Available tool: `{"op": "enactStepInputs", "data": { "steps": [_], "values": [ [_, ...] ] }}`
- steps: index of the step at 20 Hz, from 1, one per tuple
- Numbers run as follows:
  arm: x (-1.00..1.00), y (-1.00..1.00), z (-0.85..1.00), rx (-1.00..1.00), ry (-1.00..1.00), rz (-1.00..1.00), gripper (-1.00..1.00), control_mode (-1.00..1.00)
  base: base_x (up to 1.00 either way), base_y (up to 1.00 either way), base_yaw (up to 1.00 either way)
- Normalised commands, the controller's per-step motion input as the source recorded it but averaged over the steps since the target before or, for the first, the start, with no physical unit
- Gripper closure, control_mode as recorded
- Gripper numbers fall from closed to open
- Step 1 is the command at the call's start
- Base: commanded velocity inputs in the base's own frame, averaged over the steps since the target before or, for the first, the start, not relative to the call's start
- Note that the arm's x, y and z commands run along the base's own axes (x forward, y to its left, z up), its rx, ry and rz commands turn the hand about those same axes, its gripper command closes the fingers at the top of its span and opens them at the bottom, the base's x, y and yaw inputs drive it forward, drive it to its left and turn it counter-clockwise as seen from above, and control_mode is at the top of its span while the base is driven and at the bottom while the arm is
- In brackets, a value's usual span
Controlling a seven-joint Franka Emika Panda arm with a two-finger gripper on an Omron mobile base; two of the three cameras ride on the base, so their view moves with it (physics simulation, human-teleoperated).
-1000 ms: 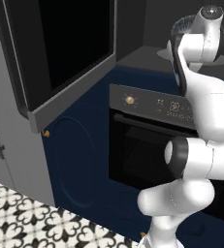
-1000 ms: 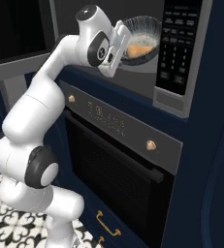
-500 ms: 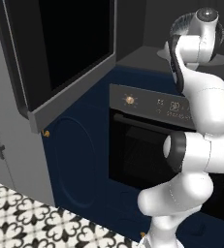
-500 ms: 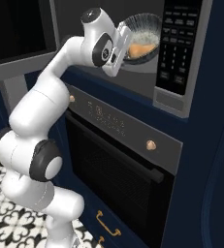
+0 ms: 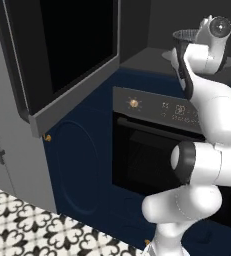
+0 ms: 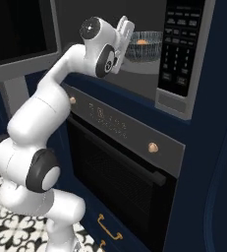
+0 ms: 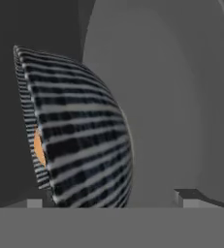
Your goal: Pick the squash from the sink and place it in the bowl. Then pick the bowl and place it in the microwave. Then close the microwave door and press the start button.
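Left base view: arm rises from 5 o'clock, hand up at 1 o'clock inside the microwave (image 5: 152, 55) cavity. Bowl (image 5: 186, 36) rim just visible at the hand, partly hidden behind the wrist. Microwave door (image 5: 62, 55) swung wide open, filling 10–12 o'clock. Oven (image 5: 162, 145) with a brass knob and display sits directly below the cavity. Patterned floor tile (image 5: 17, 220) at 7 o'clock.

Right base view: gripper (image 6: 126, 35) at 12 o'clock, fingers reaching toward the bowl (image 6: 144, 45), which sits upright on the pale turntable (image 6: 144, 66) inside the cavity. Squash (image 6: 141, 42) visible as an orange spot inside the bowl. Whether a finger touches the bowl wall, can't tell from here. Keypad panel (image 6: 181, 44) at 1 o'clock, right of the cavity. Oven (image 6: 120, 167) below, bar handle across its door.

Hand view: camera is rolled, so the bowl (image 7: 79, 140) reads on its side, striped outer wall facing the lens, left of centre. Squash (image 7: 38, 147) peeks out at the rim, 9 o'clock. Two fingertips (image 7: 186, 197) at the bottom edge stand wide apart, one either side of the bowl's lower wall; jaws are spread, not clamping it. Grey turntable and cavity wall behind, 1–3 o'clock.
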Motion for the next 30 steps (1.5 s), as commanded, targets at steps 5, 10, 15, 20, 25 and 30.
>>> {"op": "enactStepInputs", "data": {
  "steps": [5,10,15,20,25,30],
  "values": [
    [-0.35,0.27,0.1,-0.04,-0.34,0.0,-1.0,-1.0,0.0,0.0,0.0],
    [-0.69,0.57,0.44,0.0,-0.05,0.0,-1.0,-1.0,0.0,0.0,0.0],
    [-1.0,0.42,0.36,0.0,-0.01,0.03,-1.0,-1.0,0.0,0.0,0.0],
    [-1.0,0.51,0.12,0.0,0.0,0.01,-1.0,-1.0,0.0,0.0,0.0],
    [-1.0,0.56,0.03,0.0,0.0,0.01,-1.0,-1.0,0.0,0.0,0.0],
    [-0.99,0.72,0.0,0.0,-0.03,0.0,-1.0,-1.0,0.0,0.0,0.0]
  ]
}}
